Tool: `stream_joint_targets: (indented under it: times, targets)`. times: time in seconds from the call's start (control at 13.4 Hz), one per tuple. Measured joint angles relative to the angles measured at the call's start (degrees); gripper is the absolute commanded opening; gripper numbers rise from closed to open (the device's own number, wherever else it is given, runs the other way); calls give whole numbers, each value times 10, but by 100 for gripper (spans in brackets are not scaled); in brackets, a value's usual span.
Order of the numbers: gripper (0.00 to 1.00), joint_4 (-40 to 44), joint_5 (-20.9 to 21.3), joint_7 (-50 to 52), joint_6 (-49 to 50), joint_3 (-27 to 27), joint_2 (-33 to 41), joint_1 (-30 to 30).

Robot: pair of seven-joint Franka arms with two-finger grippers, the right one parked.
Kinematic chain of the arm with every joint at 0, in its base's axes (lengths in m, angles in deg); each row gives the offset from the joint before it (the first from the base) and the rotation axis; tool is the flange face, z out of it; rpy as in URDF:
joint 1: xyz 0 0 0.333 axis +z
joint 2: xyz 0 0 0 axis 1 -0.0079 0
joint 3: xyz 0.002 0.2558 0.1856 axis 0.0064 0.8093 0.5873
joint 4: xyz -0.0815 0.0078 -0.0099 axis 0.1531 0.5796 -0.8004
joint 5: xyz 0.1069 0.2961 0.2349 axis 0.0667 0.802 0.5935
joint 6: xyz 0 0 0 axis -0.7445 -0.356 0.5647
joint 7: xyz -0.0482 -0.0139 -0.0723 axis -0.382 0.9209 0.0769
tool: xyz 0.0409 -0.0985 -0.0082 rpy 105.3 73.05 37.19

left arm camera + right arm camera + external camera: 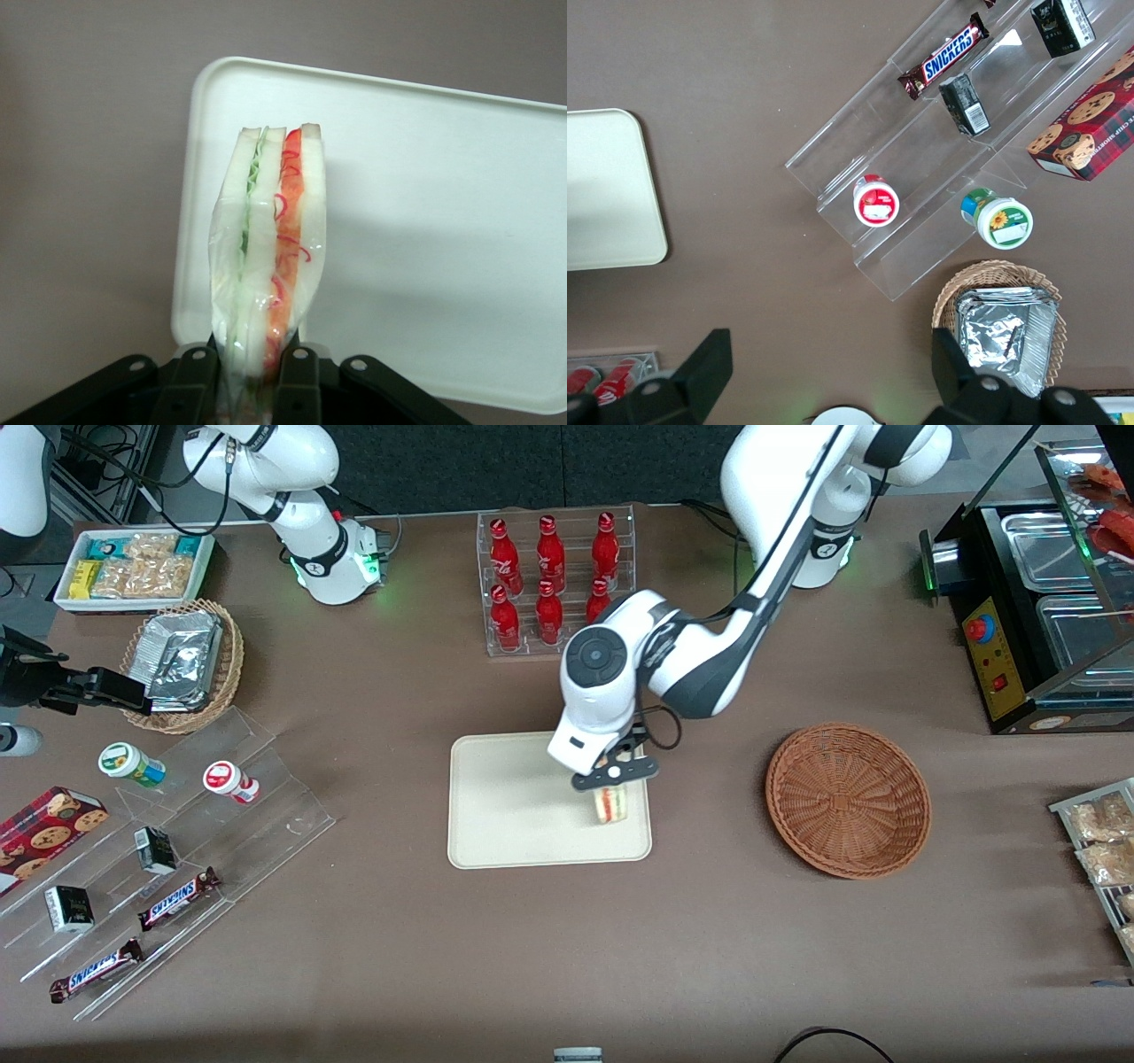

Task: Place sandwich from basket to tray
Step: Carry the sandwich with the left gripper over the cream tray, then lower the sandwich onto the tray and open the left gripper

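My left gripper (615,776) hangs over the cream tray (509,815), at the tray's end toward the working arm, shut on the sandwich (610,804). In the left wrist view the wrapped sandwich (270,248) stands on edge between the two black fingers (299,376), its white bread, green and red-orange filling facing the camera, with the tray (425,221) under it. The reddish-brown wicker basket (848,799) sits empty toward the working arm's end of the table. I cannot tell whether the sandwich touches the tray.
A clear rack of red bottles (554,580) stands farther from the front camera than the tray. A tan basket with foil packets (184,662), a clear stepped shelf with snacks (168,850) and a white snack box (133,568) lie toward the parked arm's end. A black food warmer (1036,611) stands toward the working arm's end.
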Motion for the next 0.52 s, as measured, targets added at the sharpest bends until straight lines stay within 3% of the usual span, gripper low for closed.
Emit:
stream_joint_targets:
  times: [0.52]
  targets:
    - [24, 4, 26, -1, -86, 1, -65, -21]
